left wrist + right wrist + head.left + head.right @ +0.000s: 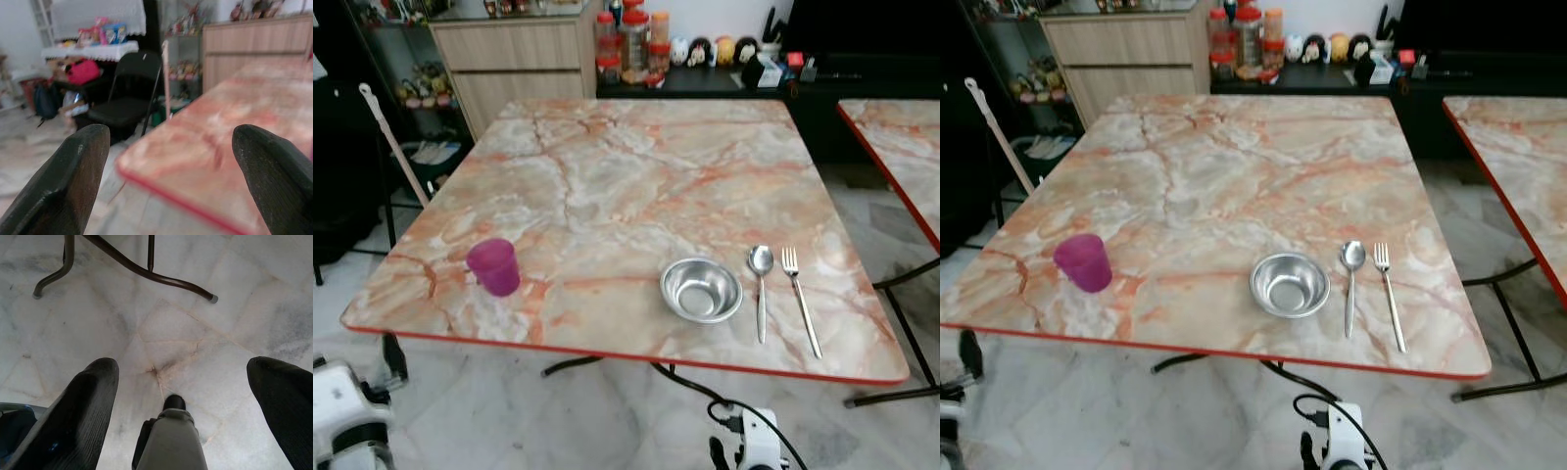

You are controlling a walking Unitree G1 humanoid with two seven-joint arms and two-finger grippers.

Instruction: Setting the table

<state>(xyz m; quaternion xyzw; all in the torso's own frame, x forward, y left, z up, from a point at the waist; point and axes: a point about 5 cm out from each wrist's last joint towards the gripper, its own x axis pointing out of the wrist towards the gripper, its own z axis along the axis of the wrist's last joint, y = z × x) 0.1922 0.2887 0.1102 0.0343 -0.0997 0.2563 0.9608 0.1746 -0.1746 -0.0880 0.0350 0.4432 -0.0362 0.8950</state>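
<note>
Both grippers hang wide and empty at the near edge of the table [636,166]: the left gripper [171,181], fingers spread, looks along the red-trimmed rim toward a black chair [124,93] and a cabinet [254,49], while the right gripper [190,411], just as wide, points down at the pale floor [161,318] and the table's dark legs [142,269]. On the marble-patterned top, a place setting appears largely laid near the front edge on the robot's right: a steel bowl [701,289], then a spoon [761,284] just beside it, then a fork [799,294] beside the spoon, both lying with handles toward the robot and roughly parallel. A purple cup [494,266] stands upright well apart from them, near the front left corner. Judged from this layout, the cutlery and bowl are in place and the cup looks like the item still to be dealt with, perhaps to be carried across to join the setting; whether more pieces are due cannot be told from what is on the table. Jars [631,39] and small figures [710,49] crowd a dark counter beyond the far edge, and a second marble table [901,147] stands to the right.
</note>
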